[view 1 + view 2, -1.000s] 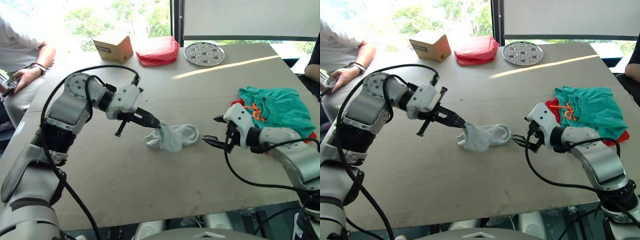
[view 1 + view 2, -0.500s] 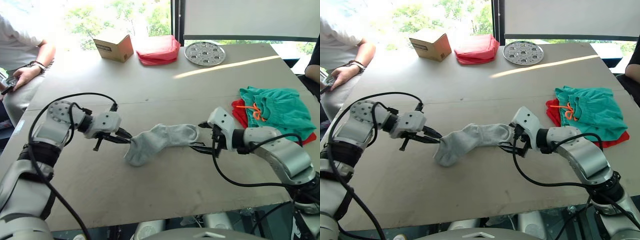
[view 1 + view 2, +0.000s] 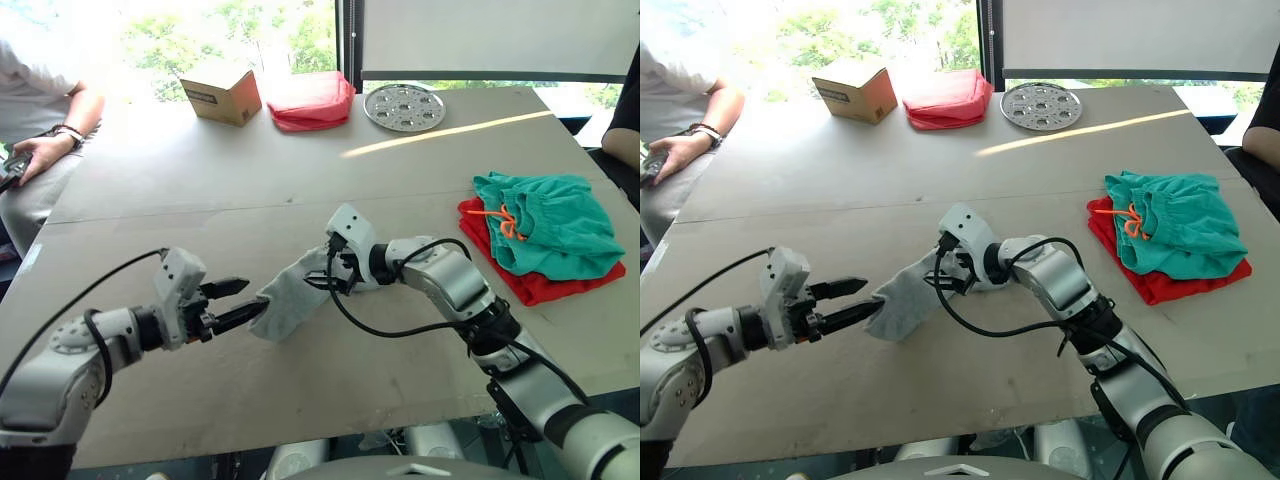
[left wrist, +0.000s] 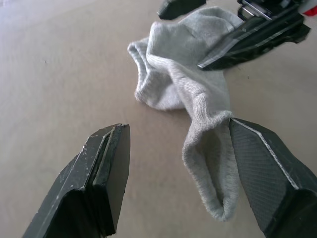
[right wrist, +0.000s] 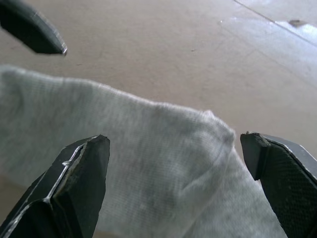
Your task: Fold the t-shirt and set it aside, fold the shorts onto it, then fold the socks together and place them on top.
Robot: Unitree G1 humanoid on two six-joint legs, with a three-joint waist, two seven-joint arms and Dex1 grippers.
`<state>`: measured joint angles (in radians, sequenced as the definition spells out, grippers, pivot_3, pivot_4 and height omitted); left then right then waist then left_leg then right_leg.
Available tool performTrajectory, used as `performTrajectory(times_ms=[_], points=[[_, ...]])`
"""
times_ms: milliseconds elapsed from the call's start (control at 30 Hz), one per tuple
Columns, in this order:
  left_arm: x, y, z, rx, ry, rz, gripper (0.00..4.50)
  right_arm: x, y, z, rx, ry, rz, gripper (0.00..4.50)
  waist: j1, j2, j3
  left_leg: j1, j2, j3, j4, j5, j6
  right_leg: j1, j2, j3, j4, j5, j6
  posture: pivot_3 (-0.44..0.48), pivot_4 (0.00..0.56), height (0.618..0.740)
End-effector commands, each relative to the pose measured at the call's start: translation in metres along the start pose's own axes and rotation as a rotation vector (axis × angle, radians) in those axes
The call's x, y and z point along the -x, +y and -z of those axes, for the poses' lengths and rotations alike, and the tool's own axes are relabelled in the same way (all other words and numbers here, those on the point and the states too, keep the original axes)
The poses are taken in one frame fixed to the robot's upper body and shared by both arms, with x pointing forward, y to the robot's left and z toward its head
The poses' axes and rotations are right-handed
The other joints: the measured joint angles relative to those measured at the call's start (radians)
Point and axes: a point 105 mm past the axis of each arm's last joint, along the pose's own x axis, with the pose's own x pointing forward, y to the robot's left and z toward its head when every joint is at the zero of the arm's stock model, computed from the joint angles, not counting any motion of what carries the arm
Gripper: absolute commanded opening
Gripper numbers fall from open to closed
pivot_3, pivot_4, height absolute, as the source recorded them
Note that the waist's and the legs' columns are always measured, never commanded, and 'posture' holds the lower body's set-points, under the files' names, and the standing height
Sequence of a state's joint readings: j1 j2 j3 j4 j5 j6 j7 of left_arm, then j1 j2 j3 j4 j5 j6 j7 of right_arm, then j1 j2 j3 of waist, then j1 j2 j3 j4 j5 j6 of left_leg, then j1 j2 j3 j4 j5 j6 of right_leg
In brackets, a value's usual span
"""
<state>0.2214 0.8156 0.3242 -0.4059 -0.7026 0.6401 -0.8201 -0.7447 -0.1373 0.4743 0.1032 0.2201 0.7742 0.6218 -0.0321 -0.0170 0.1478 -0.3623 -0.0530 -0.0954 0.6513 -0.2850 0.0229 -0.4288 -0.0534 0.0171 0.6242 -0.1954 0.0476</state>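
Note:
The light grey socks lie stretched out as one bundle near the middle of the table. My left gripper is open at their near-left end, and the cuff rests against one of its fingers. My right gripper is open and straddles the socks' middle without pinching them. At the right the teal-green shorts with an orange drawstring lie folded on the folded red t-shirt.
Along the far edge stand a cardboard box, a pinkish-red cloth bundle and a round perforated metal plate. A person sits at the far left, another person's arm at the right edge.
My left gripper pulled the socks toward the near left, then opened and let go. My right arm swung left across the table and now straddles the socks' middle.

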Motion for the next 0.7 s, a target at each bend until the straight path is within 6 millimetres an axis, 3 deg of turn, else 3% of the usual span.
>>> performTrajectory(times_ms=[33, 267, 367, 500, 600, 700], points=[[0.002, -0.007, -0.003, -0.009, -0.028, -0.065, 3.37, -0.003, -0.005, -0.013, 0.068, -0.029, 0.001, 4.5, 0.0, 0.0, 0.0, 0.0, 0.0, 0.0, 0.0, 0.0, 0.0, 0.0, 0.0, 0.0, 0.0, 0.0, 0.0, 0.0, 0.15, 0.74], [0.008, -0.01, 0.008, 0.094, -0.102, -0.146, 3.37, 0.001, -0.007, -0.016, 0.128, -0.01, -0.022, 4.5, -0.004, 0.0, 0.0, 0.0, 0.0, 0.001, -0.002, 0.0, -0.001, 0.0, 0.0, 0.001, 0.0, 0.0, 0.0, 0.0, 0.15, 0.74], [0.01, -0.008, 0.021, 0.079, -0.046, -0.163, 3.37, 0.001, -0.004, -0.012, 0.113, 0.002, -0.042, 4.5, -0.005, 0.0, 0.0, 0.0, 0.0, 0.001, -0.002, 0.0, -0.001, 0.0, 0.0, 0.001, 0.0, 0.0, 0.0, 0.0, 0.15, 0.74], [0.004, -0.02, 0.031, 0.091, -0.033, -0.127, 3.37, -0.002, -0.002, -0.006, 0.086, 0.016, -0.049, 4.5, -0.007, 0.0, 0.0, 0.0, 0.0, 0.002, -0.002, 0.0, -0.001, 0.0, 0.0, 0.002, 0.0, 0.0, 0.0, 0.0, 0.15, 0.74], [-0.006, -0.025, 0.048, 0.094, 0.025, -0.139, 3.48, -0.002, -0.003, -0.006, 0.059, 0.014, -0.046, 3.85, -0.005, 0.001, 0.0, 0.0, 0.0, 0.002, -0.002, 0.0, -0.001, 0.0, 0.0, 0.001, 0.0, 0.0, 0.0, 0.0, 0.15, 0.74], [-0.014, -0.024, 0.058, 0.084, 0.051, -0.166, 3.48, -0.001, -0.001, -0.004, 0.052, 0.015, -0.051, 2.39, 0.0, 0.004, -0.003, 0.001, 0.0, 0.002, -0.002, 0.0, -0.001, 0.0, -0.001, 0.002, 0.0, 0.0, 0.0, 0.0, 0.15, 0.74]])
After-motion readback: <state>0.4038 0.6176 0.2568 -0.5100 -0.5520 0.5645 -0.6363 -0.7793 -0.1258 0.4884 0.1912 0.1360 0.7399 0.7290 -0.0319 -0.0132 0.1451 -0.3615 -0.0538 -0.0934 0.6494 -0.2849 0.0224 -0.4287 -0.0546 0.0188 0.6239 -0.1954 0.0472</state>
